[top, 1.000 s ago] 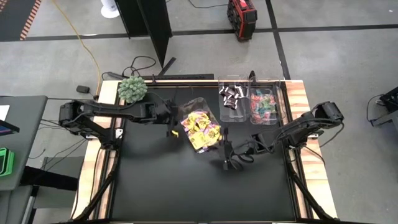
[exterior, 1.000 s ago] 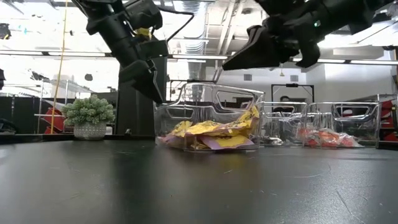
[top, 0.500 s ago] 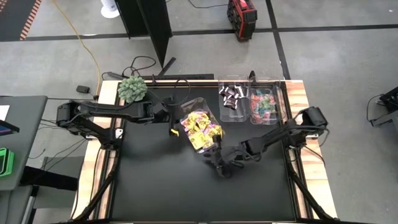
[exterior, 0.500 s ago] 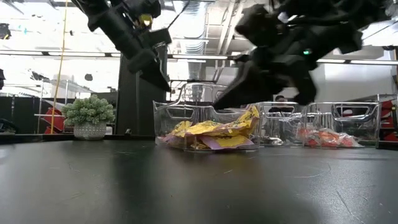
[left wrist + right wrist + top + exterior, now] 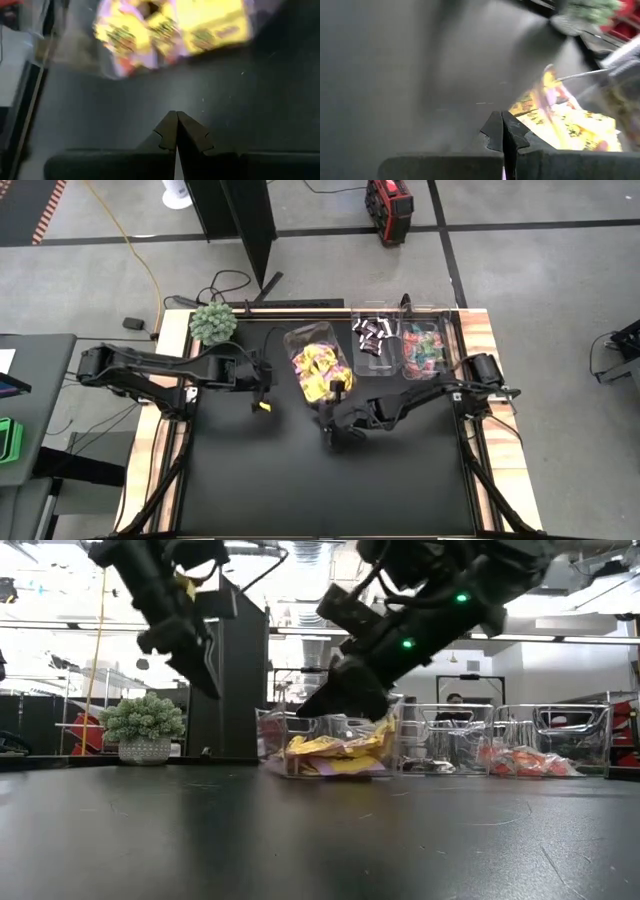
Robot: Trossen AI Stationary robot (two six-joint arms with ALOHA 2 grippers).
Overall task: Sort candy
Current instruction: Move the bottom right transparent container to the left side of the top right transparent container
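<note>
Right gripper [image 5: 328,427] pinched closed, empty, at near end of clear bin [image 5: 300,338] holding yellow packets [image 5: 318,370]; left gripper [image 5: 262,390] closed, empty, beside bin's left. Dark mini bars [image 5: 370,332] and teal-pink sweets [image 5: 424,348] in two bins behind-right.

Low view: crumpled yellow packets heaped in leftmost bin.

Wrist views: fingertips meet, glossy yellow-purple wrappers ahead.

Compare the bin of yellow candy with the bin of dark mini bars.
The yellow candy bin sits skewed and apart on the black mat; the dark-bar bin stands square at the far edge, beside the teal-and-pink bin. The yellow one is heaped; the dark-bar one holds few. Both are clear plastic.
</note>
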